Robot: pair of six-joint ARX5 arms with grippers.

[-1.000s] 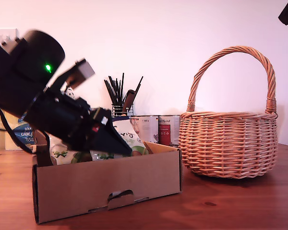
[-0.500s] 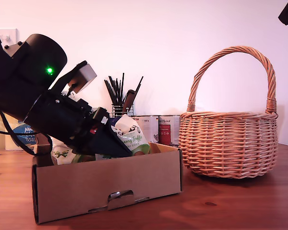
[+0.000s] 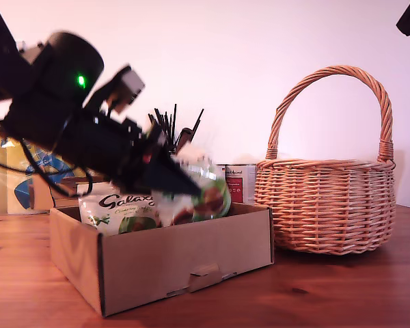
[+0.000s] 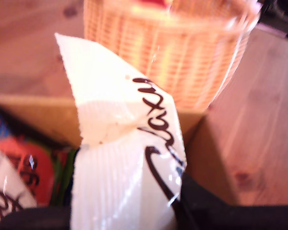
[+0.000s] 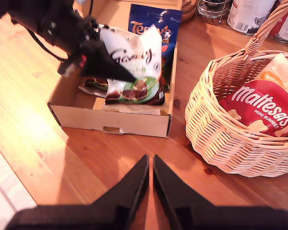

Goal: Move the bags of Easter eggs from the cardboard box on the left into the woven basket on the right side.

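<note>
My first gripper (image 3: 186, 187) is shut on the top of a white-green Galaxy bag (image 3: 209, 198), which hangs just above the cardboard box (image 3: 191, 263) at the end nearer the basket. The first wrist view shows this bag (image 4: 120, 158) close up, with the woven basket (image 4: 168, 57) ahead. Another Galaxy bag (image 3: 119, 212) stands in the box, and a dark blue Terry's bag (image 5: 156, 21) lies at the box's back. The basket (image 3: 324, 205) at the exterior view's right holds a red Maltesers bag (image 5: 261, 105). My second gripper (image 5: 150, 168) is shut on nothing, high above the table in front of the box.
Tins (image 3: 239, 181) and a wire holder of dark utensils (image 3: 171, 137) stand behind the box. A yellow-blue pack (image 3: 24, 188) sits at the exterior view's far left. An orange-white packet (image 5: 278, 72) lies in the basket behind the Maltesers. The wooden table (image 3: 328, 294) carries everything.
My first gripper has risen and moved toward the basket, lifting the Galaxy bag out of the box. The box has swung and slid a little toward the basket.
</note>
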